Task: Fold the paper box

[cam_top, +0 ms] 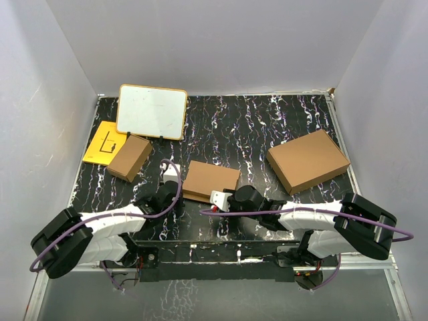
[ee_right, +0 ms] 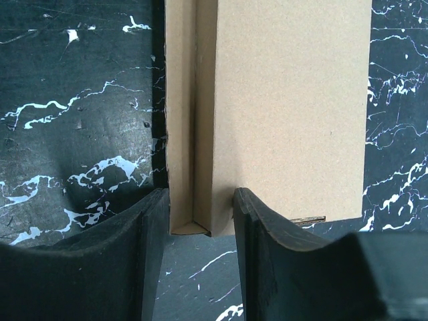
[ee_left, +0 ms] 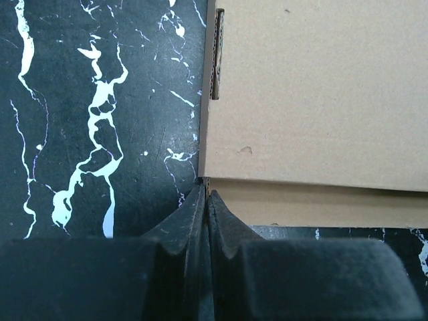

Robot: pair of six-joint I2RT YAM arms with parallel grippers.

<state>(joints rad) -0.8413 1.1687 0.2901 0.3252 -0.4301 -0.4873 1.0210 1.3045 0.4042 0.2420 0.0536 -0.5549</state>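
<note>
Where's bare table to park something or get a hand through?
Widest bare patch: back middle of the table, between whiteboard and larger box. Also the back right corner behind the larger box. Crowded: back left, where whiteboard, yellow sheet and small box bunch; near centre, left gripper and right gripper at the paper box.

The black, white-veined table (cam_top: pixel 267 120) carries the paper box (cam_top: pixel 211 180) near its middle. A larger brown box (cam_top: pixel 308 160) lies to the right and a smaller brown box (cam_top: pixel 130 158) to the left. A yellow sheet (cam_top: pixel 101 142) and a whiteboard (cam_top: pixel 152 111) sit far left.
</note>
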